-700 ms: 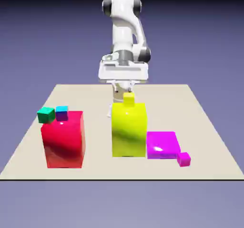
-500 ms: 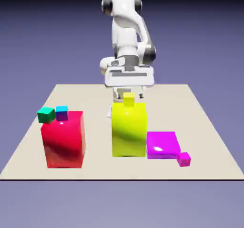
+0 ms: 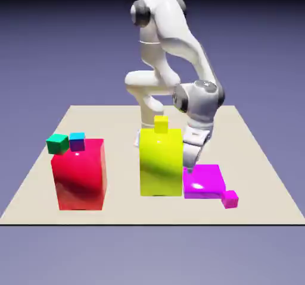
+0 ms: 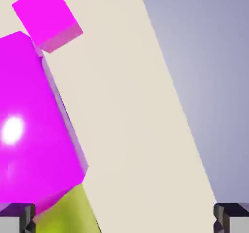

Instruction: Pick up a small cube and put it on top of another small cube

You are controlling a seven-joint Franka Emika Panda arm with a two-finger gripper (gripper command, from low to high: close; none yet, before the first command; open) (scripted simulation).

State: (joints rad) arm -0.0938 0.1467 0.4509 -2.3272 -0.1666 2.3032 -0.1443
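Since the earlier frames the arm (image 3: 179, 46) swings from behind the tall yellow block (image 3: 161, 162) toward the exterior view's right and drops low, so the gripper (image 3: 189, 166) now hangs just above the wide flat magenta block (image 3: 204, 181), beside the yellow block. Its jaws stand wide open and grip nothing; in the hand view the two fingertips (image 4: 17, 216) sit far apart at the bottom corners. The small magenta cube (image 3: 230, 199) rests on the table (image 3: 262, 159), touching or nearly touching the flat block's near right corner. A small yellow cube (image 3: 161, 124) sits on the yellow block. Small green (image 3: 58, 143) and blue (image 3: 77, 141) cubes sit on the red block (image 3: 79, 174). No writing or labels can be read anywhere.
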